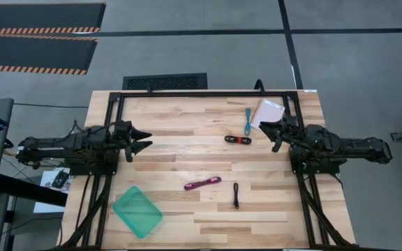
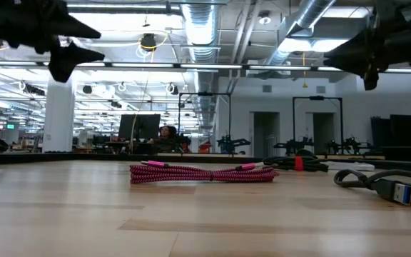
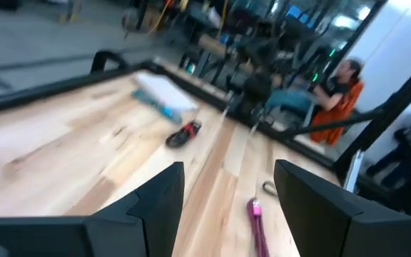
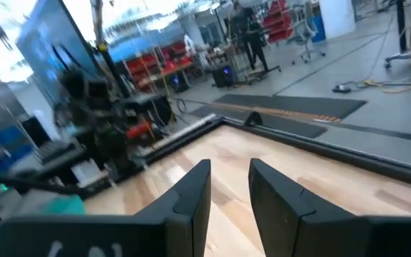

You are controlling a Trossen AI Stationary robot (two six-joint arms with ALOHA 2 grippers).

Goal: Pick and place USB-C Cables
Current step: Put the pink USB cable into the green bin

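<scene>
Four cables lie flat on the wooden table: a teal one (image 1: 248,120) at the far right, a black one with red (image 1: 237,139) near it, a magenta one (image 1: 202,183) in the middle near side, and a black one (image 1: 236,195) beside it. The magenta cable (image 2: 202,173) also shows in the low view. My left gripper (image 1: 144,139) is open and empty, raised above the table's left side. My right gripper (image 1: 271,134) is open and empty, raised above the right side, close to the teal and black-red cables.
A white-pink flat packet (image 1: 267,111) lies at the far right beside the teal cable. A green tray (image 1: 137,210) sits at the near left. A black frame (image 1: 201,93) runs along the table's far edge. A person (image 3: 341,93) sits beyond the table.
</scene>
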